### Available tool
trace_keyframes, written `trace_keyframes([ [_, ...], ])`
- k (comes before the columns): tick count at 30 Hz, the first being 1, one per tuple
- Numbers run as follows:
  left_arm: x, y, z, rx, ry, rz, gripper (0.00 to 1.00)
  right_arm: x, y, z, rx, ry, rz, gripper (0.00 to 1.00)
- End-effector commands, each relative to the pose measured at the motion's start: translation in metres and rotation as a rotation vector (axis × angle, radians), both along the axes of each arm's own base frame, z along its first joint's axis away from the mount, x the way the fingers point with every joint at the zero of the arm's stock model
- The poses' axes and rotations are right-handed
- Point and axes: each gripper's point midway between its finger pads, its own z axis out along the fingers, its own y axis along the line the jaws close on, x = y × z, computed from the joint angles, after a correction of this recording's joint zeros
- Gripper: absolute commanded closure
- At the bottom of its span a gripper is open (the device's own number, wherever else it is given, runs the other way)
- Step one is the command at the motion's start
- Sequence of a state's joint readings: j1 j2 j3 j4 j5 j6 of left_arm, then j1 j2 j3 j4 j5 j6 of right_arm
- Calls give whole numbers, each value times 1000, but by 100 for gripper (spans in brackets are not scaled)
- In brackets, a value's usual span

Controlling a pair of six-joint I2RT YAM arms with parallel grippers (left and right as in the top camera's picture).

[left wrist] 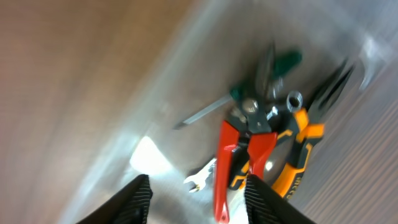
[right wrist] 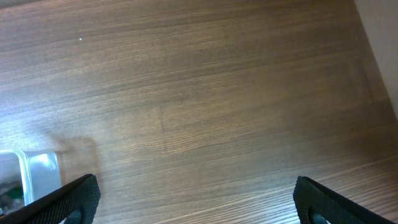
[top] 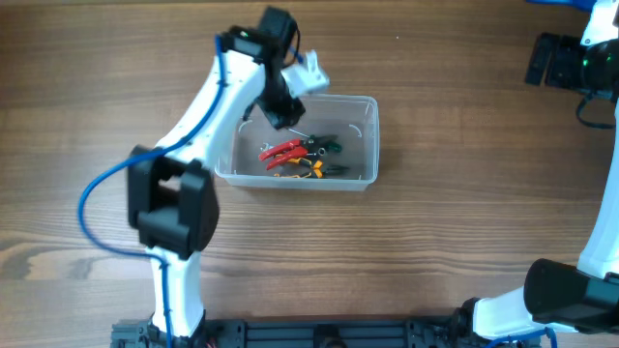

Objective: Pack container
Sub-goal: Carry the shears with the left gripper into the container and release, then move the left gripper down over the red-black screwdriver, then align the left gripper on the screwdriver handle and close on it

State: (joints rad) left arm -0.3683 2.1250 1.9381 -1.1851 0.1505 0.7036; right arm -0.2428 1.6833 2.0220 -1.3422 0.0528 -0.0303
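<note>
The container [top: 368, 145] is a clear bin near the middle of the wooden surface [top: 464, 232]. Inside it lie red-handled pliers [left wrist: 239, 149], orange-handled pliers [left wrist: 298, 158], a green-handled thing [left wrist: 283, 64] and a small wrench [left wrist: 198, 180]. They are in one heap, touching each other.

The left tool [left wrist: 199, 208] hangs over the back left part of the bin, right above the heap. Its fingers are spread apart and hold nothing. The right tool [right wrist: 199, 205] is far off, near the back right of the surface. It is spread wide too, with nothing in it.

What could go wrong? The left tool is close to the bin's wall. If it swings sideways while low, I think it could bump the wall and push the light bin along, or tip it. A finger could also hook a handle and drag the pliers out. The left wrist view is blurry, so I cannot tell how low the tool is. Going straight up first looks safest.
</note>
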Motion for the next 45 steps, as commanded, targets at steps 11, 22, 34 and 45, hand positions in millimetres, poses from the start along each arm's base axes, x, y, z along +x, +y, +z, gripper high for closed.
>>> trace_keyframes([
  [11, -7, 192, 110, -42, -64, 1224, 67, 1, 1, -1, 8, -1, -1, 0],
  [22, -52, 197, 18, -13, 302, 1381, 69, 1, 1, -1, 8, -1, -1, 0],
  [34, -94, 196, -79, 43, 413, 1376, 73, 1, 1, -1, 8, -1, -1, 0],
  [45, -85, 196, -93, -6, 365, 1361, 57, 1, 1, -1, 7, -1, -1, 0],
])
